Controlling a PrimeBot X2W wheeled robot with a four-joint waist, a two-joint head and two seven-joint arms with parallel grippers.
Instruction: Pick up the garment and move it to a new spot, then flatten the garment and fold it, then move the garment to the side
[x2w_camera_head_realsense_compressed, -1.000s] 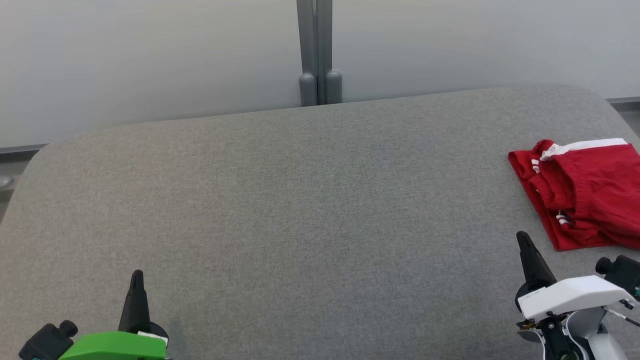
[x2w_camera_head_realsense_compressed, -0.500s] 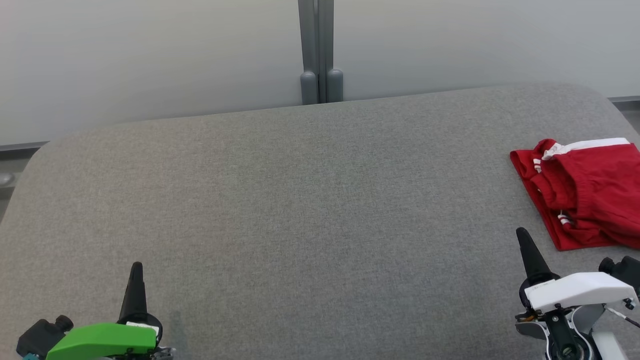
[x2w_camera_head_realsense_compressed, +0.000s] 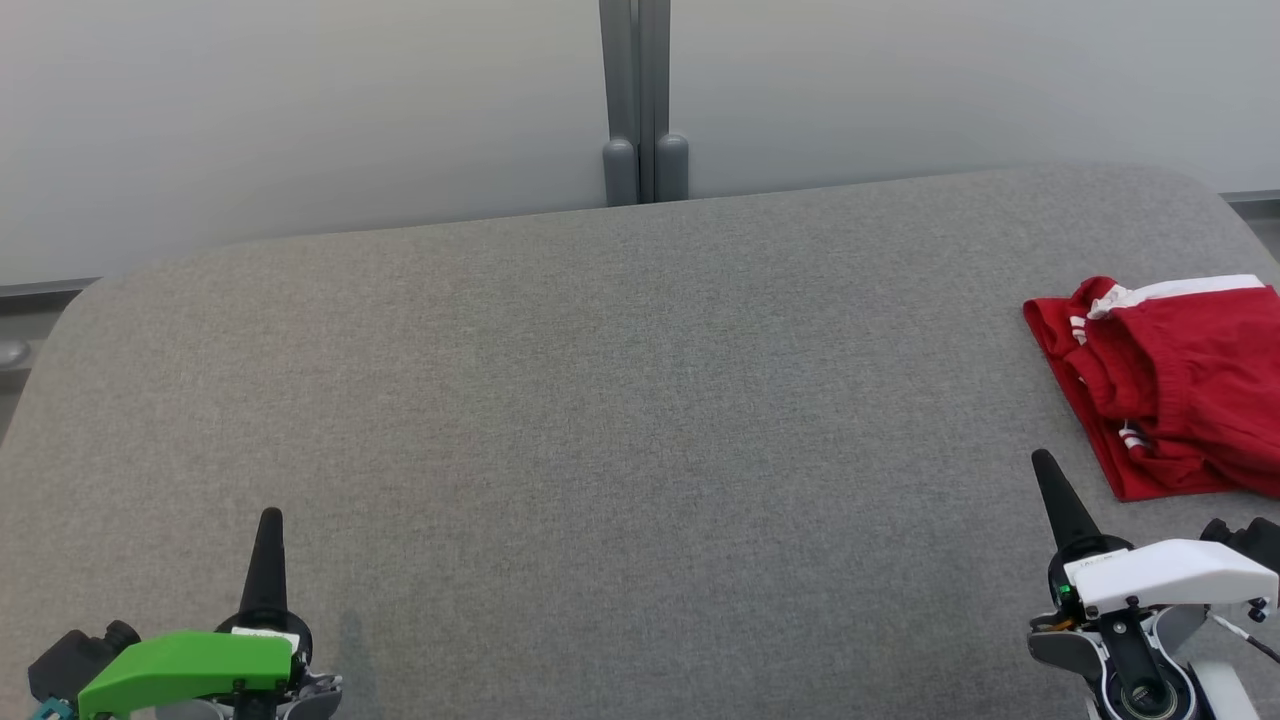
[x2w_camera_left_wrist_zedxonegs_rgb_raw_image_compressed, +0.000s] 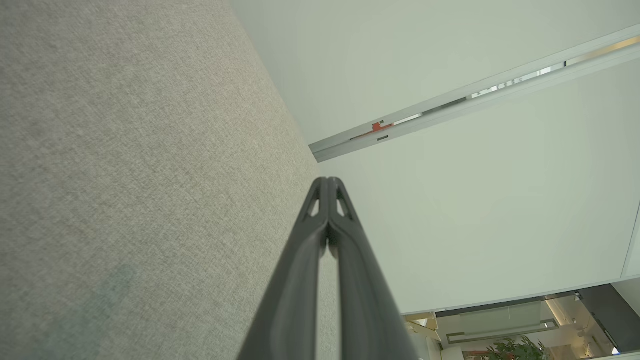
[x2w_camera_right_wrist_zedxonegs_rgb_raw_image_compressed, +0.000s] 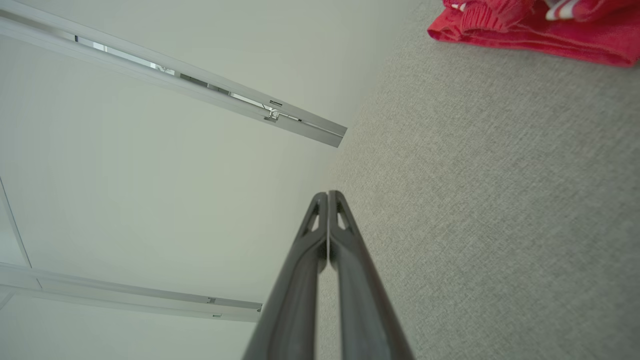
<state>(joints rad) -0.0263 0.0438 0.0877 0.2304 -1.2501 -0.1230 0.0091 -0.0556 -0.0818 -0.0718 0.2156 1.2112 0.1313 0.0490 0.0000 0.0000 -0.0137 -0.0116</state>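
Red garment (x2w_camera_head_realsense_compressed: 1170, 390) folded on grey table (x2w_camera_head_realsense_compressed: 600, 400), right side.

red shorts (x2w_camera_head_realsense_compressed: 1170, 380): right side runs off the head view's edge; folded, so the under layers are hidden; the right wrist view cuts off their top.
left gripper (x2w_camera_head_realsense_compressed: 270, 518): green body cut by the bottom edge.
right gripper (x2w_camera_head_realsense_compressed: 1043, 460): white body cut by the bottom edge.
grey padded table (x2w_camera_head_realsense_compressed: 640, 400): near side and left side run off the picture.
grey post (x2w_camera_head_realsense_compressed: 640, 90): top cut off.
plant (x2w_camera_left_wrist_zedxonegs_rgb_raw_image_compressed: 515, 348): tiny, cut at the bottom, kind unclear.
red mark (x2w_camera_left_wrist_zedxonegs_rgb_raw_image_compressed: 374, 127): on the rail (x2w_camera_left_wrist_zedxonegs_rgb_raw_image_compressed: 500, 90), too small to tell.
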